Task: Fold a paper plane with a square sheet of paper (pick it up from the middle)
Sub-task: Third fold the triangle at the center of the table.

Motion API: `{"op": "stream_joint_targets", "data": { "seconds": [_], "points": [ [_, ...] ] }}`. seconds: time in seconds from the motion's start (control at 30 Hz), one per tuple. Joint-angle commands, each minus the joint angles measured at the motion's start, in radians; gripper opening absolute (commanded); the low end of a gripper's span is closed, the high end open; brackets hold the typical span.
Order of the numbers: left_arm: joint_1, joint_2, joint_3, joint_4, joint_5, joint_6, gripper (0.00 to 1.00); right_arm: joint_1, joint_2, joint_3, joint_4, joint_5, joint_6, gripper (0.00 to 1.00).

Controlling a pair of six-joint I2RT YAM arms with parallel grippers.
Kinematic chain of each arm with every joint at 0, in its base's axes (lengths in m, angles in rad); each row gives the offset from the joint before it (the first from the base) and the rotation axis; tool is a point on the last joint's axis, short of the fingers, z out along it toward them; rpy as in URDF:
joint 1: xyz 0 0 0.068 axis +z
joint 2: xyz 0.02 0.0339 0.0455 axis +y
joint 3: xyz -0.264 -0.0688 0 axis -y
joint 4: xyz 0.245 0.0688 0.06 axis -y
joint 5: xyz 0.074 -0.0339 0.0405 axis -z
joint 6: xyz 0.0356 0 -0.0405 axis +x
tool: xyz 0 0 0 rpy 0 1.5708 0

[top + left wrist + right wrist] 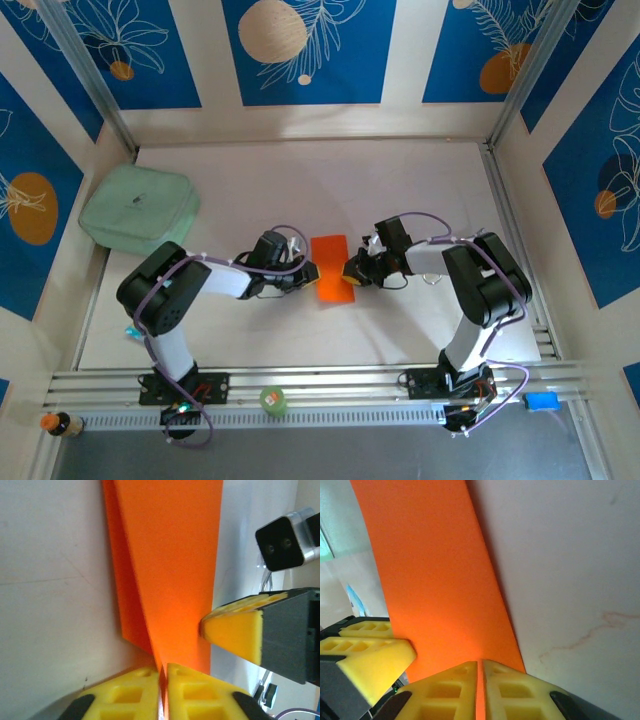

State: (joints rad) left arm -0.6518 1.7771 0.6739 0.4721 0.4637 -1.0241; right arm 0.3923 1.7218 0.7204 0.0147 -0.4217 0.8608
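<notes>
At the middle of the desk (300, 180) lies the paper (331, 267), partly folded, with a slanted layer showing along its left side. The left fingers (131, 686) are clenched on its near left edge, and the right fingers (512, 685) are clenched on its right edge. This looks like a mid-sequence fold with both sides pinched. The next move likely calls for even, matched travel so the thin sheet neither slips nor tears.

The orange paper (332, 268), thin and bright, is folded into a narrow doubled strip. It runs front to back around the middle of the table (300, 180).
</notes>
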Motion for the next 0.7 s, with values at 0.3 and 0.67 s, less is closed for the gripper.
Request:
{"op": "stream_joint_targets", "data": {
  "seconds": [0.3,0.67],
  "points": [
    [0.014,-0.04,-0.045,-0.014,0.016,0.007,0.04,0.046,-0.202,-0.032,-0.04,0.096,-0.051,0.41],
    [0.032,-0.094,-0.067,-0.04,0.031,0.008,0.04,0.201,-0.358,-0.02,-0.061,0.347,-0.253,0.48]
  ]
}}
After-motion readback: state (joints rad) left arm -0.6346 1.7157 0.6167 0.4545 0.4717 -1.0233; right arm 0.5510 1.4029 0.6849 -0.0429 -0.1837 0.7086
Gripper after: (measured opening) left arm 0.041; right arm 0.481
